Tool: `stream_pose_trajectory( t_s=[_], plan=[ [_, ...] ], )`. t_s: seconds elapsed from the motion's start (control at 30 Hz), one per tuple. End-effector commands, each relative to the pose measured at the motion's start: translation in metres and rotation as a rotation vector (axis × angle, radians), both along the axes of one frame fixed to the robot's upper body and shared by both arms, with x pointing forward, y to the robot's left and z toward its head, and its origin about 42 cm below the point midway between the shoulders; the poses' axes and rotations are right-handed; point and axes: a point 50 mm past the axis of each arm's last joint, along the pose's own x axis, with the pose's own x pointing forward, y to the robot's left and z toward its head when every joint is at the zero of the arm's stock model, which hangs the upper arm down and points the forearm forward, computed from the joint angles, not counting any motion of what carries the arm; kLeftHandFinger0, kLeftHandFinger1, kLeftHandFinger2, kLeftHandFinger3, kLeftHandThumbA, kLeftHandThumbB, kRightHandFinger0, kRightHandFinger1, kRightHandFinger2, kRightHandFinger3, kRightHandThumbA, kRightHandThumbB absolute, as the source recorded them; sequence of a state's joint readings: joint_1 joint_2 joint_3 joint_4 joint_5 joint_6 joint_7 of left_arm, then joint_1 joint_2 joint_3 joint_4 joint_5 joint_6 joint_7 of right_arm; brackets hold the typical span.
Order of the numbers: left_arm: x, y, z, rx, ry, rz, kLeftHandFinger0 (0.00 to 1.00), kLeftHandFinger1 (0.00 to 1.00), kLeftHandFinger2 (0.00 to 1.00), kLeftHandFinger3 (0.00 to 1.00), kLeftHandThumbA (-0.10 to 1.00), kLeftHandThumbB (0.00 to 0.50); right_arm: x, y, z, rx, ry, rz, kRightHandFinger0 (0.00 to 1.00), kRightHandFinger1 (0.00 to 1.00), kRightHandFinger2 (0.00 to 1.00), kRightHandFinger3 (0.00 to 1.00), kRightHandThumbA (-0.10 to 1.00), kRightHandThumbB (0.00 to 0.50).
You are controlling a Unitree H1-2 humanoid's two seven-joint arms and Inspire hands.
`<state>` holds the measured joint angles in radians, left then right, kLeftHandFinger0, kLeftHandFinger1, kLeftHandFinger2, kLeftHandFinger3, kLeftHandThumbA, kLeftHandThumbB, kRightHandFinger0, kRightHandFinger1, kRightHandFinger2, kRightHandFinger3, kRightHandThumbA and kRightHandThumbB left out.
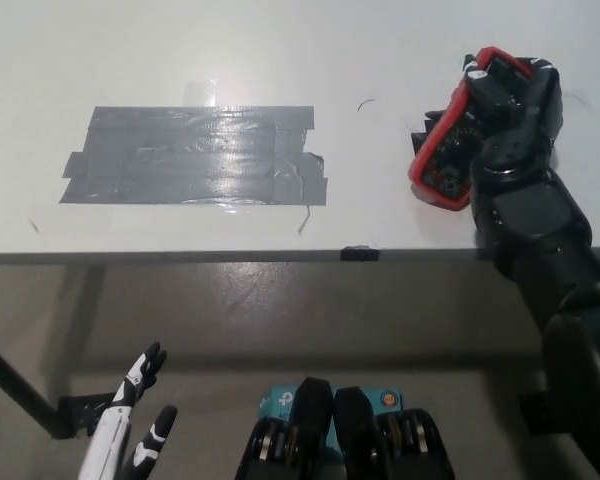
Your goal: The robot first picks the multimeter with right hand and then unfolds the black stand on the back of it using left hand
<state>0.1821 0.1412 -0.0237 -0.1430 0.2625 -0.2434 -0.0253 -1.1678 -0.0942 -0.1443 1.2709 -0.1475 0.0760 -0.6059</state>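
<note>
The black right hand [510, 105] is up at the far right of the white tabletop [280, 50]. It is wrapped around the multimeter [450, 150] and holds it tight. The multimeter is face up and turned at a slant, so its red edge makes a curved line down the left of the hand. The top end of the multimeter sits under the fingers, and the bottom end points down and to the left, near the tabletop. I cannot tell if that low end touches the tabletop or not. The dark inside part of the multimeter faces up, and I cannot make out the stand on it.

Far to the left of the right hand, a big patch of grey tape [195, 155] is stuck flat on the tabletop. It is shiny in the middle. A small dark clip [359, 253] sits on the front edge of the tabletop, down and to the left of the right hand.

The white left hand [140, 425] rests low, well below the edge of the tabletop and far from the multimeter. Its fingers are spread apart and it holds nothing.
</note>
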Motion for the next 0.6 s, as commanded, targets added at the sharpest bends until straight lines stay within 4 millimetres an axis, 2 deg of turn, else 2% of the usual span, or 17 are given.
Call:
stream_pose_trajectory(
  t_s=[0.0,0.03,0.07,0.1,0.13,0.2,0.27,0.3,0.4,0.47,0.5,0.57],
  plan=[
    [0.001,0.004,0.010,0.018,-0.036,-0.007,1.00,1.00,1.00,1.00,0.94,0.175,0.010,0.008,0.059,0.252,-0.251,0.063,0.00,0.07,0.60,0.39,-0.10,0.207],
    [0.001,0.004,0.010,0.018,-0.036,-0.007,1.00,1.00,1.00,1.00,0.94,0.175,0.010,0.008,0.059,0.255,-0.252,0.064,0.00,0.14,0.64,0.45,-0.10,0.203],
    [0.001,0.004,0.010,0.018,-0.036,-0.007,1.00,1.00,1.00,1.00,0.94,0.175,0.010,0.008,0.059,0.257,-0.252,0.065,0.00,0.16,0.65,0.47,-0.10,0.204],
    [0.003,0.004,0.011,0.018,-0.046,-0.009,1.00,1.00,1.00,1.00,0.93,0.179,0.009,0.007,0.083,0.494,-0.384,0.107,0.00,0.21,0.73,0.54,-0.10,0.156],
    [0.003,0.004,0.011,0.017,-0.049,-0.009,1.00,1.00,1.00,1.00,0.93,0.179,0.007,0.006,0.088,0.566,-0.426,0.129,0.00,0.23,0.76,0.58,-0.10,0.140],
    [0.004,0.003,0.011,0.017,-0.056,-0.011,1.00,1.00,1.00,1.00,0.92,0.170,0.001,0.003,0.098,0.721,-0.488,0.187,0.00,0.36,0.83,0.81,-0.10,0.115],
    [0.002,0.000,0.015,0.010,-0.071,-0.020,1.00,1.00,1.00,1.00,0.92,0.176,-0.010,-0.002,0.103,0.847,-0.537,0.220,0.00,0.37,0.86,0.89,-0.10,0.132],
    [0.002,-0.002,0.018,0.005,-0.080,-0.024,1.00,1.00,1.00,1.00,0.92,0.177,-0.016,-0.002,0.105,0.899,-0.558,0.233,0.00,0.35,0.88,0.98,-0.10,0.120],
    [0.005,-0.008,0.038,-0.022,-0.147,-0.046,1.00,1.00,1.00,1.00,0.90,0.181,-0.033,-0.002,0.113,1.034,-0.596,0.293,0.00,0.32,0.89,1.00,-0.10,0.108],
    [0.005,-0.012,0.050,-0.046,-0.183,-0.053,1.00,1.00,1.00,1.00,0.90,0.196,-0.043,0.001,0.114,1.082,-0.608,0.331,0.00,0.28,0.86,1.00,-0.10,0.092],
    [0.006,-0.015,0.063,-0.069,-0.216,-0.057,1.00,1.00,1.00,1.00,0.88,0.207,-0.053,0.003,0.114,1.128,-0.617,0.387,0.00,0.24,0.81,1.00,-0.10,0.067],
    [0.006,-0.018,0.077,-0.067,-0.267,-0.066,1.00,1.00,1.00,1.00,0.89,0.195,-0.065,0.008,0.112,1.177,-0.627,0.437,0.00,0.24,0.79,1.00,-0.10,0.069]
  ],
)
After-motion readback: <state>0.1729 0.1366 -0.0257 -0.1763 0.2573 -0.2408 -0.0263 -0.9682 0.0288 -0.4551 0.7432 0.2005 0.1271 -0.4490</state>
